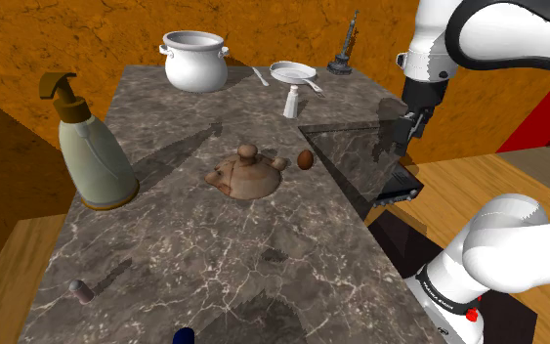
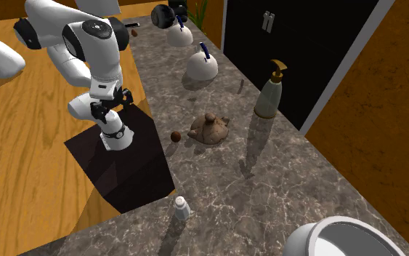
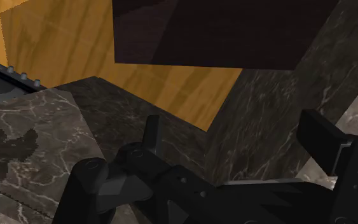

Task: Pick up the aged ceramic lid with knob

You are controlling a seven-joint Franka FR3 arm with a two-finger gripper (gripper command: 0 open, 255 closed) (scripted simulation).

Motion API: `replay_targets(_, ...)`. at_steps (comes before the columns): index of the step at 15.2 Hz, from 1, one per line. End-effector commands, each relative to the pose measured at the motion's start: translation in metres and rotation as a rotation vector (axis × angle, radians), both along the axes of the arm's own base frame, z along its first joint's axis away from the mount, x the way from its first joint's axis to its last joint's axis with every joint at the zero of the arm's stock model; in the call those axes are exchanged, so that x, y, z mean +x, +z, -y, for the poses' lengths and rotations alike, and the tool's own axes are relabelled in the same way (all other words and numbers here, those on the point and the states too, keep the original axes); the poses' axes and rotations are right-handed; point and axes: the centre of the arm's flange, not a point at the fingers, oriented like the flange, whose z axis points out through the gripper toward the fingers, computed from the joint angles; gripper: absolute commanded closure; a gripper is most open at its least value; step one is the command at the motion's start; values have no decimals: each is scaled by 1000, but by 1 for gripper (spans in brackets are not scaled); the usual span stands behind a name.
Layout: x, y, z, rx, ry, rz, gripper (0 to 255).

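The lid is a brownish, worn-looking dome with a round knob on top, lying mid-counter on the dark marble top. The second exterior view shows the lid resting flat. My black gripper hangs off the counter's edge, well toward the shoulder view's right of the lid and above the dark stand. Its fingers stand apart with nothing between them, as the gripper and the wrist view's gripper also show. The wrist camera looks at marble, wooden floor and the dark stand.
A small brown ball lies just beside the lid, on the gripper's side. A tall soap dispenser, white pot, small pan, shaker and dark figurine stand around the counter. A small capsule lies near the front.
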Motion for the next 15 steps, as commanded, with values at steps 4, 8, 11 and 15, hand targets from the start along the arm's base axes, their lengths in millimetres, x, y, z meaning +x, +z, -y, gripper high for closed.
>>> replay_targets(4,23,-3,-29,18,-27,-2,0)
replay_targets(8,55,-7,-67,42,-64,-4,0)
replay_targets(11,80,-10,-95,60,-91,-6,0)
replay_targets(15,114,-12,-131,84,-128,-8,0)
